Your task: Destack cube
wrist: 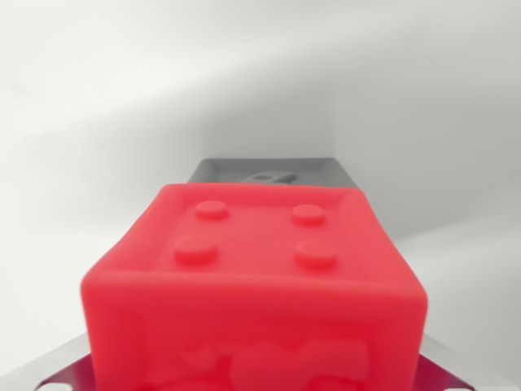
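Cube (pixel 252 285), red, four studs on its top face, fills the lower wrist view. Grey cube (pixel 321 169) just behind it. Claw state: cannot tell.

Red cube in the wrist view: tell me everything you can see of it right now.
The red cube fills the lower middle of the wrist view, very close to the camera. It looks like glossy, soft-edged plastic or rubber. Its upper face has a raised rim and four round studs in a square; the near face shows blurred raised shapes. It sits level. A grey part shows behind it and metal pieces at the bottom corners; contact cannot be told. Those metal pieces are the gripper's fingers.
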Tool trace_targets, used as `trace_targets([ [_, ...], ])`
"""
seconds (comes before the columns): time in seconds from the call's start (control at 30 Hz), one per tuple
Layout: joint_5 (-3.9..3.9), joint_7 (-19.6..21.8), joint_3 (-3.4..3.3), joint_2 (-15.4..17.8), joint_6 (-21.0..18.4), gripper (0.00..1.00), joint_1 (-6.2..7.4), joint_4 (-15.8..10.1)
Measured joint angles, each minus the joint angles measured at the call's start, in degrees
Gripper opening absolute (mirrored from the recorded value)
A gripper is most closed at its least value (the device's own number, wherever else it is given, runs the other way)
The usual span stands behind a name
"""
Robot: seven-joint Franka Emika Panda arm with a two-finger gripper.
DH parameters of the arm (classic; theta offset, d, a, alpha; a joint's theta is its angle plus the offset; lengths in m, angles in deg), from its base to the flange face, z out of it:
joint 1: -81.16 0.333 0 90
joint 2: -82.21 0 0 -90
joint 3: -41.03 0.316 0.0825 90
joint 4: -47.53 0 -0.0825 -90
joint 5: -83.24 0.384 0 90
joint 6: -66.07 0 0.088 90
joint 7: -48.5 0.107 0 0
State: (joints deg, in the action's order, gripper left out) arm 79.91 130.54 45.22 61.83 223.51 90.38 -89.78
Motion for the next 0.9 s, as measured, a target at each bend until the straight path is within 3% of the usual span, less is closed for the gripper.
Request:
trace_targets([
  [0.47,0.15,-0.1,0.2,2.4,-1.9,0.0,-0.15,-0.2],
  [0.9,0.83,-0.5,0.41,6.0,-5.2,0.0,-0.2,-0.6],
])
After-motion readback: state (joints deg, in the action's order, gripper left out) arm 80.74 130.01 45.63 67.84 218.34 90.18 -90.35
